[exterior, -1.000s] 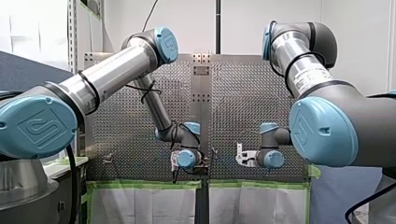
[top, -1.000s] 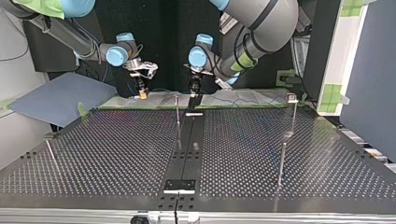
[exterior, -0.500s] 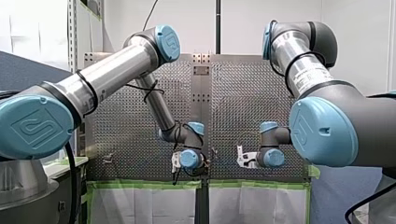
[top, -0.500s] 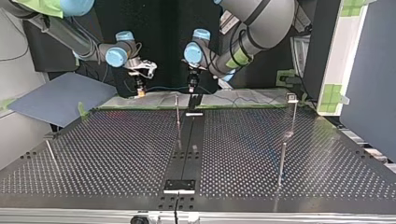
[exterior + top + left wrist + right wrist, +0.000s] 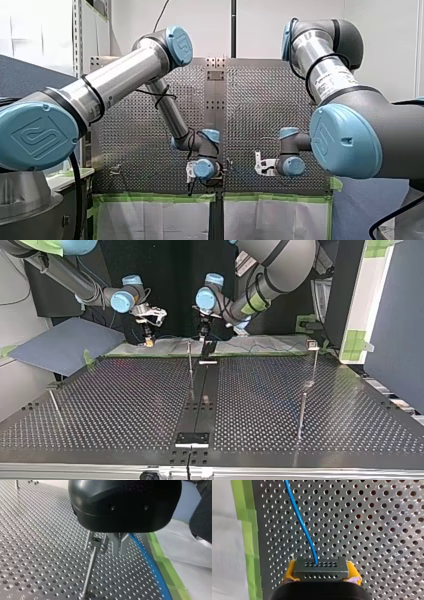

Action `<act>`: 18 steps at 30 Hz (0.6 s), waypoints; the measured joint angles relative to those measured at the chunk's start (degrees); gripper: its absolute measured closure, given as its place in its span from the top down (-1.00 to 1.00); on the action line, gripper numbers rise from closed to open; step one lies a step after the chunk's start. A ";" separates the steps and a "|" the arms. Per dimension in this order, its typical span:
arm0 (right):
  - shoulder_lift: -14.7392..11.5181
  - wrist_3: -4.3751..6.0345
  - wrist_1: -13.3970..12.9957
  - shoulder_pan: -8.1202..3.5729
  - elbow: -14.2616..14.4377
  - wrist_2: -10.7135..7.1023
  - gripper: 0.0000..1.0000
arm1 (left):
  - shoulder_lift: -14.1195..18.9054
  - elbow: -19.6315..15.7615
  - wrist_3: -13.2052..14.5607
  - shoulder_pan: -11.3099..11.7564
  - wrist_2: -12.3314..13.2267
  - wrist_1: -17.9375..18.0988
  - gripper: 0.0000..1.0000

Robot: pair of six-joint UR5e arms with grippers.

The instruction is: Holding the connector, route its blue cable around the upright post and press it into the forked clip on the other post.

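Note:
In the right wrist view my right gripper (image 5: 321, 576), with yellow pads, is shut on a dark connector (image 5: 321, 568). A blue cable (image 5: 299, 517) leaves it and runs ahead over the perforated table. In the left wrist view my left gripper (image 5: 119, 545) has its metal fingers shut, and the blue cable (image 5: 152, 567) trails out from them along the green tape. Just beside those fingers stands a thin post with a forked clip (image 5: 97, 540) on top. In the top view my right gripper (image 5: 148, 339) is left of this post (image 5: 189, 357), and my left gripper (image 5: 203, 332) hangs right of it.
More thin posts stand on the table (image 5: 125, 405): two at the top view's right (image 5: 315, 362) (image 5: 301, 415) and one at its left (image 5: 54, 402). Green tape (image 5: 165, 565) and white sheeting line the table's edge by the arms.
My left gripper has moved a little to the top view's left, closer to the forked post. My right gripper has shifted slightly with the connector still in it.

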 joint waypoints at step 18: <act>0.08 2.58 -3.23 -0.11 -0.75 -1.89 -1.00 | -0.21 1.70 -2.45 0.44 2.06 0.06 -0.88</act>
